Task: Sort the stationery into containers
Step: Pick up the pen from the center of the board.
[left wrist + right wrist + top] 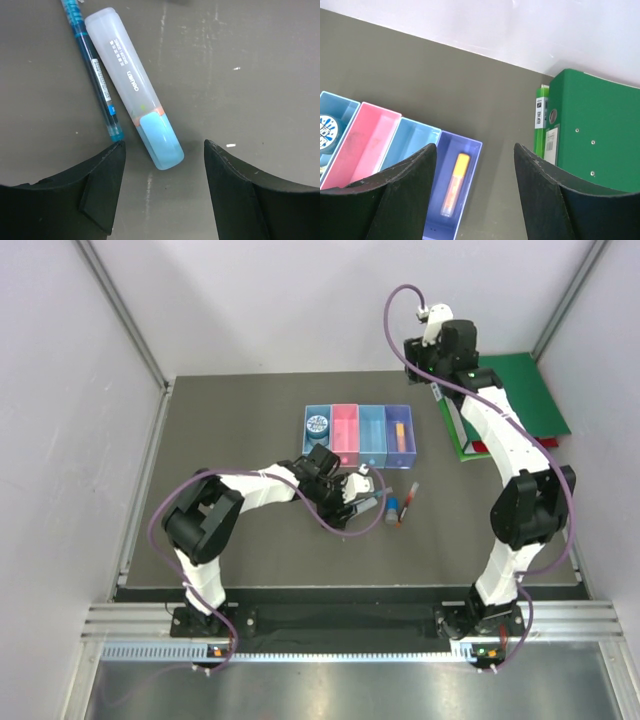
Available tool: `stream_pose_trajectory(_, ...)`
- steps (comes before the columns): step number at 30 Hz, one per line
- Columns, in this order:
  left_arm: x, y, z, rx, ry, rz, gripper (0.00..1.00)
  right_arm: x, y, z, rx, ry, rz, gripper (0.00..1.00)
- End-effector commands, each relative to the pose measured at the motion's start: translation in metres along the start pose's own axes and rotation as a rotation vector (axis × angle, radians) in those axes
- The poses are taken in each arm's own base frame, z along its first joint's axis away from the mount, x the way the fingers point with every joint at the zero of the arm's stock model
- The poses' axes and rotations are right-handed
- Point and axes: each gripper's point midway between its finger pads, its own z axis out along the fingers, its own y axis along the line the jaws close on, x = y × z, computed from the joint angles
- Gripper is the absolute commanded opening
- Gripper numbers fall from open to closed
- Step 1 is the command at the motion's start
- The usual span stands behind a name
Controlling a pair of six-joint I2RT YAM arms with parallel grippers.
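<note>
Seen from above, the left gripper (365, 498) sits low over the table (230, 420), just in front of the bins and covering most of what lies under it. The red pen (410, 498) and blue cylinder (392, 508) lie just to its right. Only its wrist camera shows the rest: the jaws are apart and empty, straddling the marker (132, 87) at its blue end with a gap on each side, and a thin blue pen (97, 82) lies alongside. The right gripper (435, 335) hangs high at the back near the binders (530, 390). Its wrist view shows the jaws spread with nothing between them, the highlighter (455, 185) in the purple bin (462, 145) and the disc (326, 131) in the blue bin (345, 107)
</note>
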Motion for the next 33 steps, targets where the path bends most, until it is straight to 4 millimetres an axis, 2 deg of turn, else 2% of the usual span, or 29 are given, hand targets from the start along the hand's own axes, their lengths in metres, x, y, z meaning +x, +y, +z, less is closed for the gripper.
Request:
stream_pose_trajectory(1,-0.004,0.007,0.001,-0.041,-0.019,-0.017,0.69,-0.023,-0.008,-0.016,0.020,-0.063,-0.009,0.63)
stream_pose_trajectory(4,-0.001,0.008,0.005,-0.042,-0.013,-0.026,0.67,-0.023,-0.009,-0.015,0.023,-0.061,-0.006,0.63)
stream_pose_trajectory(6,0.002,0.008,0.008,-0.036,-0.006,-0.034,0.59,-0.023,-0.009,-0.014,0.023,-0.062,-0.003,0.63)
stream_pose_trajectory(12,0.002,0.007,0.017,-0.012,0.001,-0.039,0.49,-0.015,-0.008,-0.013,0.018,-0.029,-0.014,0.63)
stream_pose_trajectory(15,0.001,0.004,0.018,0.011,0.009,-0.035,0.28,-0.009,-0.006,-0.014,0.010,-0.010,-0.026,0.63)
stream_pose_trajectory(16,0.002,0.003,0.017,0.016,0.016,-0.035,0.14,-0.008,-0.007,-0.014,0.011,-0.006,-0.031,0.63)
stream_pose_trajectory(18,0.001,0.003,0.016,0.015,0.018,-0.026,0.00,-0.007,-0.007,-0.015,0.006,-0.001,-0.037,0.63)
stream_pose_trajectory(24,-0.002,0.002,0.002,0.001,0.034,0.008,0.00,0.009,-0.003,-0.015,-0.024,0.041,-0.082,0.66)
stream_pose_trajectory(26,-0.011,0.002,-0.009,-0.018,0.023,0.031,0.00,0.012,-0.002,-0.018,-0.042,0.043,-0.091,0.73)
stream_pose_trajectory(29,-0.026,0.008,-0.029,-0.073,0.009,0.066,0.00,0.022,0.008,-0.022,-0.144,0.062,-0.113,0.82)
stream_pose_trajectory(30,-0.029,0.009,-0.035,-0.090,0.012,0.073,0.00,0.026,0.020,-0.026,-0.223,0.079,-0.120,0.82)
stream_pose_trajectory(31,-0.040,0.013,-0.045,-0.123,-0.005,0.089,0.00,0.030,0.020,-0.026,-0.253,0.096,-0.114,0.82)
stream_pose_trajectory(32,-0.043,0.014,-0.051,-0.134,-0.005,0.097,0.00,0.035,0.024,-0.026,-0.291,0.115,-0.107,0.83)
stream_pose_trajectory(33,-0.048,0.015,-0.056,-0.148,-0.013,0.109,0.00,0.038,0.035,-0.033,-0.367,0.135,-0.096,0.84)
